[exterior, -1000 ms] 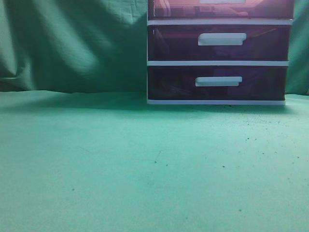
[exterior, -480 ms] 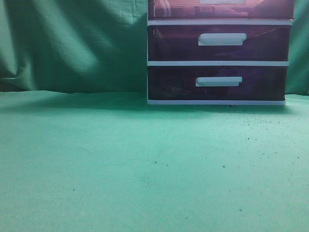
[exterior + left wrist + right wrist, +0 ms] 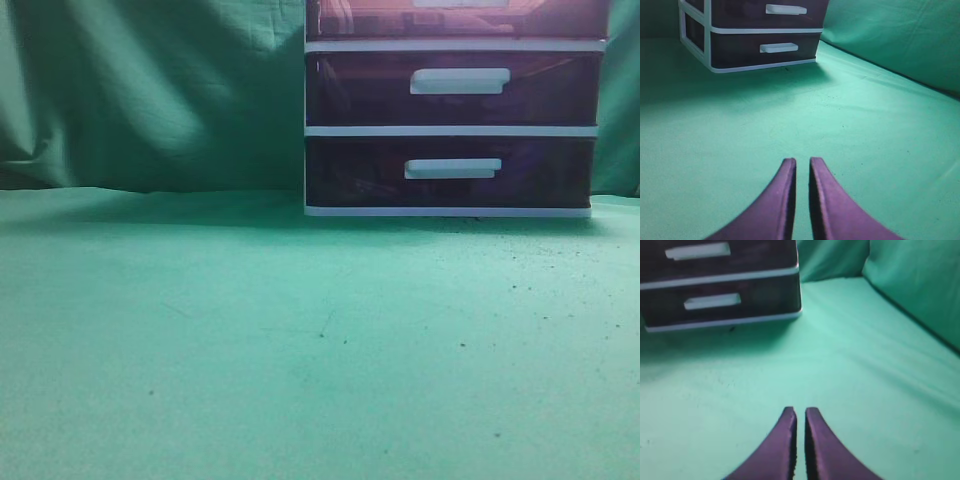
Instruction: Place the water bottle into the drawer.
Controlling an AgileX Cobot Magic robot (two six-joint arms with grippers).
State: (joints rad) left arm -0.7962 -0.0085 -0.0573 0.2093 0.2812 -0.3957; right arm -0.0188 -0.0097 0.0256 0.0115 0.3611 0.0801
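The reddish-pink top drawer (image 3: 370, 20) sits closed in the white-framed unit (image 3: 450, 131) at the back right, cut off by the top edge of the exterior view. Pale shapes show faintly through its front; I cannot tell what they are. No water bottle is in view. My left gripper (image 3: 802, 161) is shut and empty, low over the green cloth, well in front of the unit (image 3: 695, 35). My right gripper (image 3: 800, 411) is also shut and empty over the cloth, in front of the unit (image 3: 799, 290). Neither gripper shows in the exterior view.
Two darker purple drawers (image 3: 450, 172) with white handles sit closed below the top one. Green cloth (image 3: 250, 330) covers the table and rises as a backdrop behind and to the sides.
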